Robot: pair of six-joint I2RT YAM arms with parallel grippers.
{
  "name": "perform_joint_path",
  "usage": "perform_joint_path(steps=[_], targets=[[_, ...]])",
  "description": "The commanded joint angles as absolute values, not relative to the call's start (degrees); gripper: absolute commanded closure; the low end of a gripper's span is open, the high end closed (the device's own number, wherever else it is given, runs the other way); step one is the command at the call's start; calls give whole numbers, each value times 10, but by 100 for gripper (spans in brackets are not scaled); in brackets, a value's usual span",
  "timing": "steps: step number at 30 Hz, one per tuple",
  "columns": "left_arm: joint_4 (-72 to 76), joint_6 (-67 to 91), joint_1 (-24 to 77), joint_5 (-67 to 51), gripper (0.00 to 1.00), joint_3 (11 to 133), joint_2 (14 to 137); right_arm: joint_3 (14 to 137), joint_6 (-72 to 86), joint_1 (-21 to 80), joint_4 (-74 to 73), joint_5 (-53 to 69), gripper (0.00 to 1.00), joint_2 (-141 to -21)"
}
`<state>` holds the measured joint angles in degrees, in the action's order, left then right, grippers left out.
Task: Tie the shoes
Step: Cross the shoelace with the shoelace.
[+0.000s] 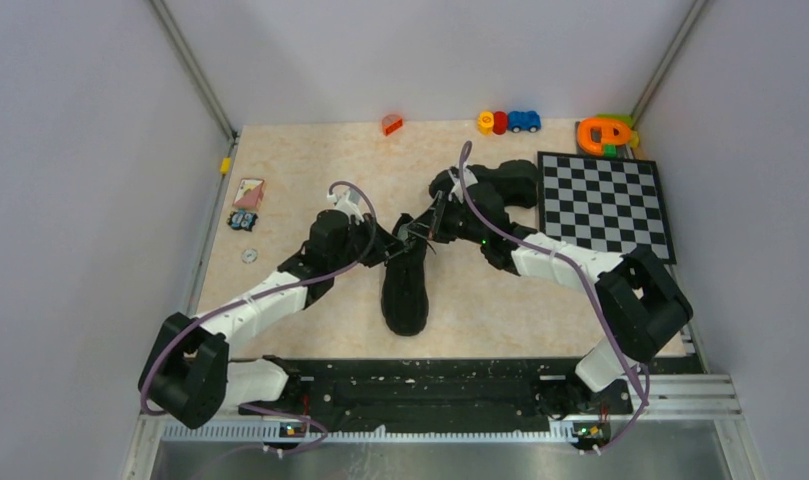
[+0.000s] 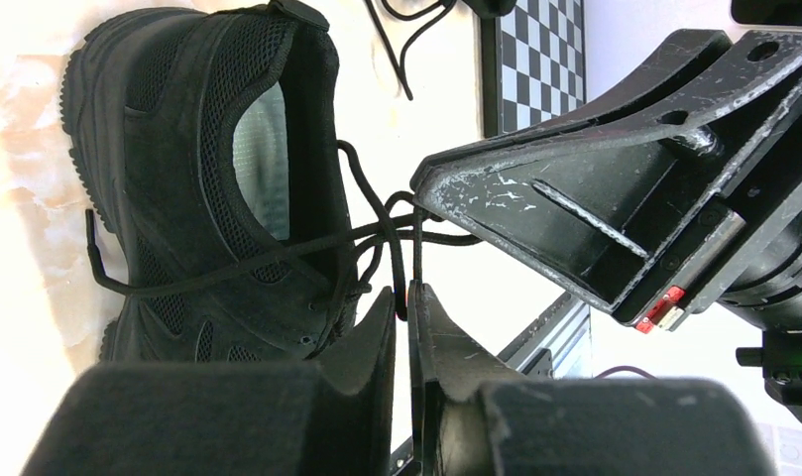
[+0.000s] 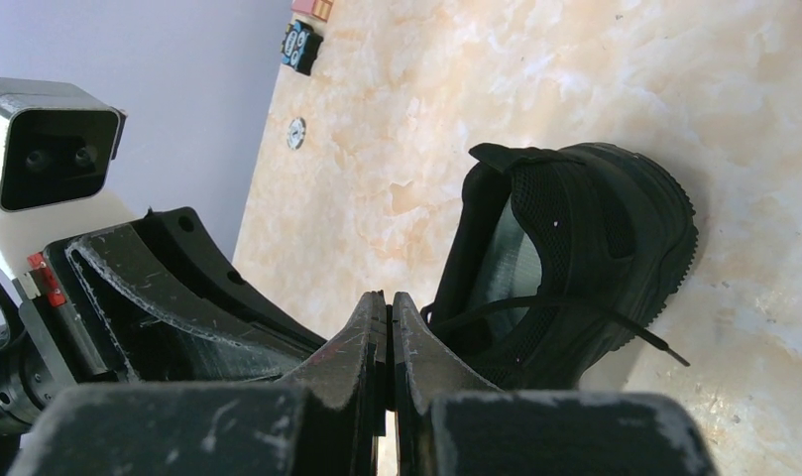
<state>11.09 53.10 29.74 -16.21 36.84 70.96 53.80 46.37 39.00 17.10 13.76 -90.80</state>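
shoe: black low-top sneaker (image 1: 405, 290) sitting pretty much dead center on the table, between the two arms. Sole down, toe toward the arm bases, heel opening toward the far side.
insole: pale grey-green (image 2: 263, 159), you can see it through the heel opening in both wrist views.
laces: thin black ones (image 2: 278, 260), untied. They're pulled up off the tongue and cross in the air above the shoe. One loose end trails down the outside of the shoe onto the table.
left gripper: (image 2: 406, 293) comes in from the left, right over the tongue. Fingers are nearly together with one lace strand running down into the slit between the tips, so it's pinching a lace.
right gripper: (image 3: 389, 297) comes in from the right, fingers pressed tight. In the left wrist view its tip (image 2: 421, 188) sits right where the lace strands meet, so it's clamped on the laces too.
the two grippers: tips just beside each other above the shoe.
second shoe: looks like the other black one (image 1: 515, 180) is further back behind the right arm, just beside the checkerboard. It's mostly hidden, so I can't say much more.
table: beige marbled top (image 1: 310, 150).
checkerboard: black and white (image 1: 605, 205), flat on the right side.
far edge: small orange block (image 1: 391, 124), a row of little toys (image 1: 508, 122), and an orange and green toy (image 1: 605, 133) in the corner.
left side: a card (image 1: 248, 192) with a small dark item just below it, then a small ring (image 1: 249, 256).
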Motion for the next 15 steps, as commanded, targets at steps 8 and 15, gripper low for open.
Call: perform_joint_path(steps=[8,15], targets=[[121,499,301,-156,93,341,646,572,447,394,186,128,100,-877],[96,489,300,-151,100,341,628,573,446,395,185,129,100,-875]])
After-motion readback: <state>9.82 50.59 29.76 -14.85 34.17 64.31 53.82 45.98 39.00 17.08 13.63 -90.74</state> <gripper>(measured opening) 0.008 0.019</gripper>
